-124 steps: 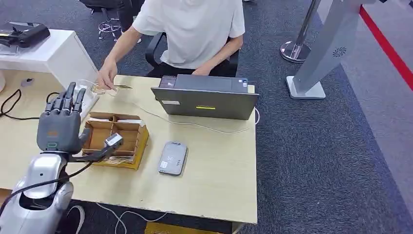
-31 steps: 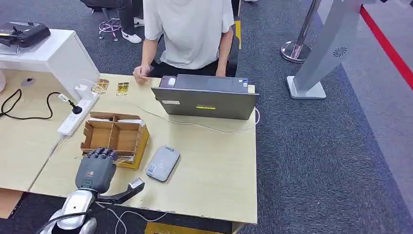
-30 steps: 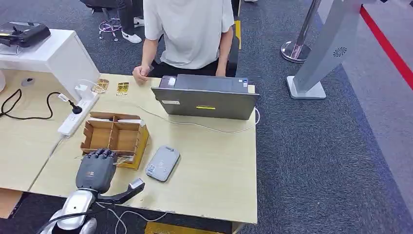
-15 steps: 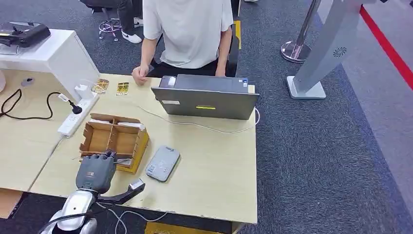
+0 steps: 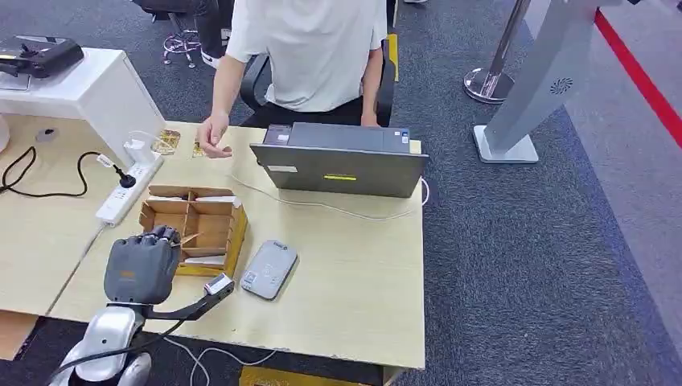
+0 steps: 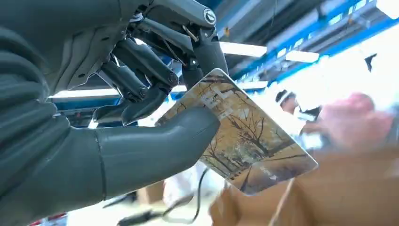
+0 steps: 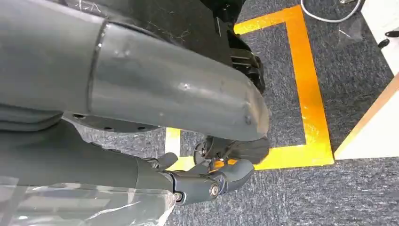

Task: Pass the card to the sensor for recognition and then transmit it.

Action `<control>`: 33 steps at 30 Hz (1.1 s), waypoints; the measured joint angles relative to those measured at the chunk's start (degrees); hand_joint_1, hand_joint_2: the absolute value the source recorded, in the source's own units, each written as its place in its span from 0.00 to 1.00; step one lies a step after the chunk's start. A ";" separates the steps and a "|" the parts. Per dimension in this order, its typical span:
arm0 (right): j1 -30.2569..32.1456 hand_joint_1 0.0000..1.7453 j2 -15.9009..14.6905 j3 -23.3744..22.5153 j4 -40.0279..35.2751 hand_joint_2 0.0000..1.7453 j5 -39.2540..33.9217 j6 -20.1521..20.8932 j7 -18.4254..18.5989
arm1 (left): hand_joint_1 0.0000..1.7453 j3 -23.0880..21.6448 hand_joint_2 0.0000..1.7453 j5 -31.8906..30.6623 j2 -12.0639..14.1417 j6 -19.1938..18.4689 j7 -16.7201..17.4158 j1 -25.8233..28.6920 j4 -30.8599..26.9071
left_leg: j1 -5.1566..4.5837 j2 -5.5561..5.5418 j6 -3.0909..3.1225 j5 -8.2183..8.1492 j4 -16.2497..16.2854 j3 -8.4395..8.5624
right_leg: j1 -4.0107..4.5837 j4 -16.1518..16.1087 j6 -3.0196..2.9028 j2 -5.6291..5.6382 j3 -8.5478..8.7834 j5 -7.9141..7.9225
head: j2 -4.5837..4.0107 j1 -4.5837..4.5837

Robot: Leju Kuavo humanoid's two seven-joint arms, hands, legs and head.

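Observation:
My left hand (image 5: 139, 270) hovers over the near edge of the cardboard box (image 5: 211, 223), its back towards me. In the left wrist view the thumb and fingers pinch a card (image 6: 244, 141) printed with bare trees on a yellow ground. The grey card sensor (image 5: 269, 269) lies flat on the table, just right of the box and of my hand. My right hand (image 7: 207, 181) hangs beside my body over the carpet, holding nothing, its fingers loosely bent.
A person in a white shirt sits across the table, one hand (image 5: 211, 137) near small cards (image 5: 166, 141). A grey laptop (image 5: 338, 165) and its white cable lie beyond the sensor. A white power strip (image 5: 125, 189) lies left of the box.
My left hand has risen from the box's near edge with the card pinched in it. The box shifted slightly. The person's hand moved left along the far edge of the table.

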 joint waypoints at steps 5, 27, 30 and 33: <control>0.02 0.00 -0.02 -2.31 0.02 0.00 0.00 -0.46 -0.06 | 1.00 -5.98 1.00 -0.04 0.59 -5.04 -0.26 -2.96 -12.35 | -0.01 0.03 0.01 -0.01 0.00 -0.03 | -0.01 -0.01 0.00 0.02 0.01 0.00 | 0.00 0.00; -0.15 0.00 0.00 -0.50 0.00 0.00 0.48 0.55 1.18 | 1.00 -2.69 1.00 0.13 12.70 -7.95 12.09 -11.41 -2.87 | 0.01 0.00 -0.09 0.07 -0.02 -0.05 | 0.00 0.11 -0.03 0.03 -0.04 0.01 | 0.00 0.02; -0.13 0.00 0.00 -0.28 0.00 0.00 0.46 0.55 1.16 | 1.00 -2.73 1.00 0.13 13.05 -8.39 12.90 -11.71 -1.83 | 0.01 0.01 -0.09 0.06 -0.02 -0.06 | 0.00 0.10 -0.03 0.03 -0.06 0.00 | 0.00 0.00; -0.16 0.00 0.00 -0.26 0.00 0.00 0.44 0.55 1.16 | 1.00 -2.73 1.00 0.13 13.05 -8.50 13.16 -11.77 -1.30 | 0.01 0.00 -0.09 0.06 -0.02 -0.05 | 0.01 0.10 -0.03 0.03 -0.07 0.00 | 0.00 0.00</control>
